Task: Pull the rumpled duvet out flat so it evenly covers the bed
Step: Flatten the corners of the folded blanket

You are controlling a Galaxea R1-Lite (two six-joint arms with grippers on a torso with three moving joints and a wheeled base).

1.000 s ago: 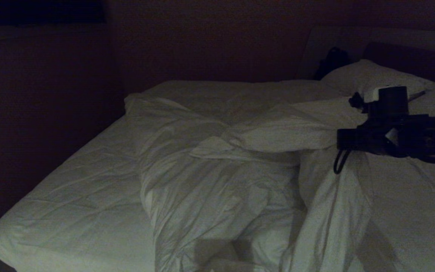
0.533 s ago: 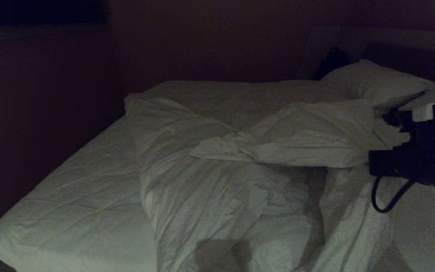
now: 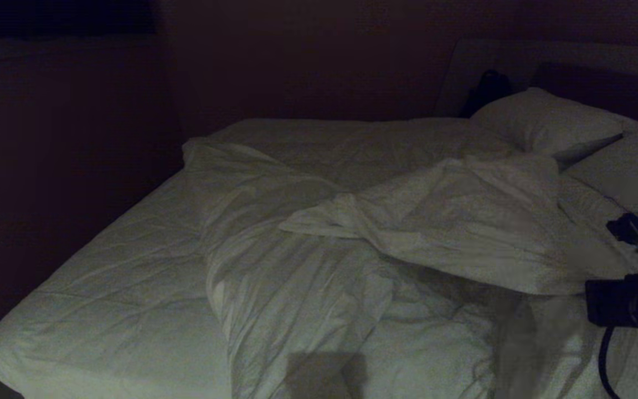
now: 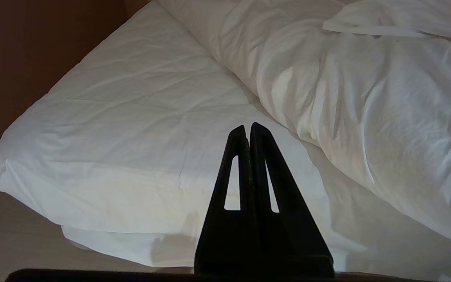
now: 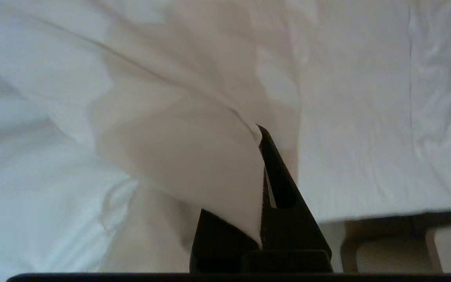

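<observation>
Duvet (image 3: 385,244) lay bunched across the bed (image 3: 119,288).
Your right gripper (image 5: 260,131), low at the bed's right edge, pinched a duvet fold; your left gripper (image 4: 248,127) hovered clenched, empty.

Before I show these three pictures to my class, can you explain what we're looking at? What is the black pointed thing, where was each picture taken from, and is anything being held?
This is a two-armed robot making a bed. The wide, dim picture comes from a camera on its head, looking down at the bed, whose quilted mattress lies bare on the left. The rumpled white duvet is heaped across the middle, with pillows at the far end.

The other two pictures come from cameras on the wrists, looking along the fingers. The black points are those fingers. The left gripper is shut on nothing, near the mattress corner. The right gripper is pinching a fold of the duvet; in the head picture its arm shows at the right edge.
</observation>
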